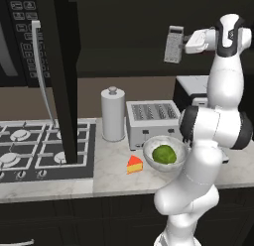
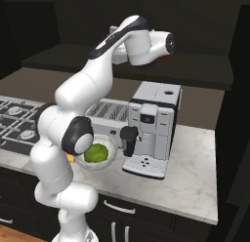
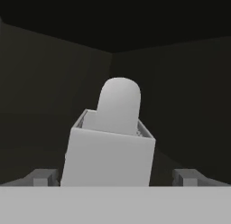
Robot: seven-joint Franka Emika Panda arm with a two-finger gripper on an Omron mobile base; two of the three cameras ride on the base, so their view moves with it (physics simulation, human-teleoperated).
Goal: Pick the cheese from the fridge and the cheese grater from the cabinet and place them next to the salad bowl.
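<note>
The cheese [image 1: 134,164], a yellow-orange wedge with a red side, already lies on the marbled counter [image 1: 114,176] just beside the salad bowl [image 1: 165,152]. The grater [image 1: 173,44] remains to be fetched: a tapered, perforated grey metal box inside the dark cabinet [image 3: 54,87], standing between the fully spread fingers of the gripper [image 3: 118,177], not yet clamped.

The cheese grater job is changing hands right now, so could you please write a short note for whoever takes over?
Gripper: jaws open, one finger tip on each side of the cheese grater, not closed on it.
Grater: upright inside the open dark cabinet, above the counter.
Cheese: on the counter beside the salad bowl, to its left in the left base view.
Done: cheese placed.
Left: close on the grater, bring it down and set it next to the bowl.
</note>
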